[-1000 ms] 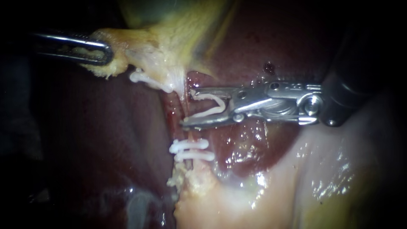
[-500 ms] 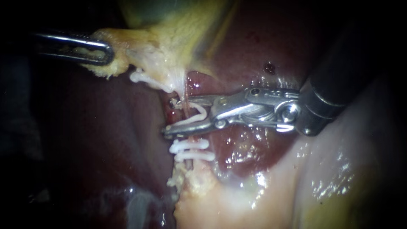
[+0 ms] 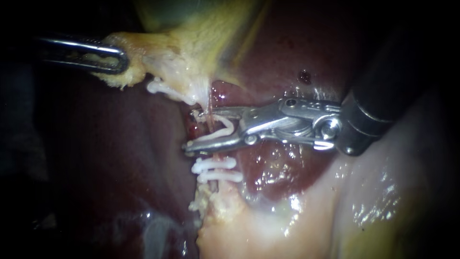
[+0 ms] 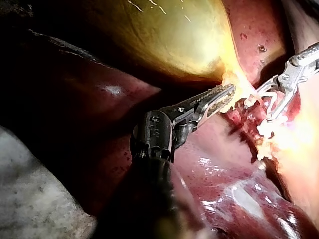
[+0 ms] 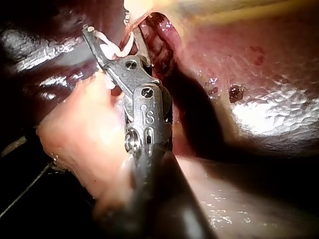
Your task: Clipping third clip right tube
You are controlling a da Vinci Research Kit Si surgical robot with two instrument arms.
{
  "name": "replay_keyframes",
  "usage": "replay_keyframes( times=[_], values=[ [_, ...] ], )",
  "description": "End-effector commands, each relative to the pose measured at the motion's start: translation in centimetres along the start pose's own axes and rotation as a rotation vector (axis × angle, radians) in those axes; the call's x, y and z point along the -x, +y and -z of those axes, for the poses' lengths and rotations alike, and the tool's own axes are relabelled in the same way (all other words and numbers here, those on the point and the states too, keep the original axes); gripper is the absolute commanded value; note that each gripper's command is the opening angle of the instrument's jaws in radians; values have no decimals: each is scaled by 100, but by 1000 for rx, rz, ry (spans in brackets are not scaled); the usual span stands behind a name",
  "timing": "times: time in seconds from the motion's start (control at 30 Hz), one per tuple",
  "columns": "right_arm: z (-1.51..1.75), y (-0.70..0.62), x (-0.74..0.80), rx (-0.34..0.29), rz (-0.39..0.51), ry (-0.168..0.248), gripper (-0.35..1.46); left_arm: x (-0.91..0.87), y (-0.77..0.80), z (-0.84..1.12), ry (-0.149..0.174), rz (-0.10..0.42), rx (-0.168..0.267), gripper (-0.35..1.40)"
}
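Right instrument (image 3: pixel 190 131): jaws spread, carrying an open white V-shaped clip (image 3: pixel 225 128). The thin pink right tube (image 3: pixel 209 108) is straddled just above two seated white clips (image 3: pixel 215 170). Left instrument (image 3: pixel 117 60) is clamped on the yellowish gallbladder (image 3: pixel 182 52), held aside, presumably to tension the tube. The straddle is confirmed by the endoscope and the left wrist view, the left jaws' toothed grip only by the left wrist view.

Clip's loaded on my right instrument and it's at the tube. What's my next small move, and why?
Probably squeeze the right instrument shut: its open clip straddles the tube above the two placed clips, while the left instrument holds the gallbladder taut.
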Motion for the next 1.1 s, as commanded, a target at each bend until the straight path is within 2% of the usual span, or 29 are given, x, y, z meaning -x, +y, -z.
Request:
replay_keyframes(
  times=[0.03,0.23,0.37,0.63,0.93,1.1],
  values=[
    [0,-3,-3,-10,2,10,50,0,0,0,0,0,0,-35],
    [1,-14,-19,-56,6,55,49,0,0,0,0,0,1,-35],
    [1,-19,-25,-75,-8,65,49,0,0,0,0,0,0,-35],
    [2,-18,-27,-80,-27,78,46,0,0,0,0,0,0,-35],
    [8,-17,-26,-86,-46,82,23,0,0,0,0,0,0,-35],
    [13,-12,-23,-75,-70,83,1,0,-1,0,0,-1,1,-35]
  ],
)
